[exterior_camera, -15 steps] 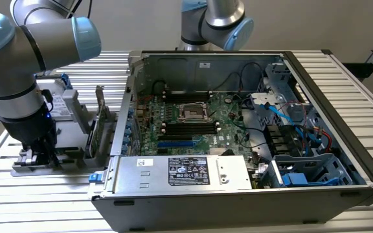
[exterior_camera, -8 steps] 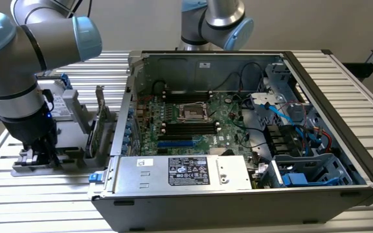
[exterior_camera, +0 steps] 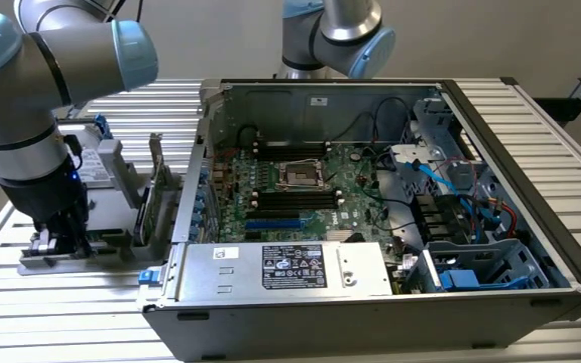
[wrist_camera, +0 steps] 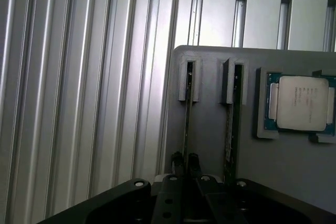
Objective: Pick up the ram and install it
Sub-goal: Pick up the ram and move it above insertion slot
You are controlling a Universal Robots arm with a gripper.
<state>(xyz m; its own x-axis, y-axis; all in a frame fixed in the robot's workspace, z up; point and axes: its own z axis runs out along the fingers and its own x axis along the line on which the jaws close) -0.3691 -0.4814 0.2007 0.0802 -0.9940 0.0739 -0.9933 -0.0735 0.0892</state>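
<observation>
Two ram sticks stand on edge in the slots of a grey holder (wrist_camera: 210, 77). In the wrist view, the ram (wrist_camera: 187, 121) in one slot runs straight between my two black fingertips (wrist_camera: 178, 161). My gripper (wrist_camera: 186, 160) is shut on that stick's thin edge, which still sits in its slot. The other ram stick (wrist_camera: 229, 129) stands in the neighbouring slot, untouched. In the exterior view my gripper (exterior_camera: 58, 240) points down into the grey holder (exterior_camera: 109, 253) at the exterior view's left, beside the open computer case (exterior_camera: 371, 227). The motherboard's black ram slots (exterior_camera: 293, 200) lie inside the case.
A processor chip (wrist_camera: 302, 103) rests in a recess of the holder next to the sticks. A taller green card (exterior_camera: 154, 189) stands upright between the holder and the case wall. The power supply (exterior_camera: 285, 268) and cables (exterior_camera: 462, 197) crowd the case. A second arm (exterior_camera: 336, 30) stands behind.
</observation>
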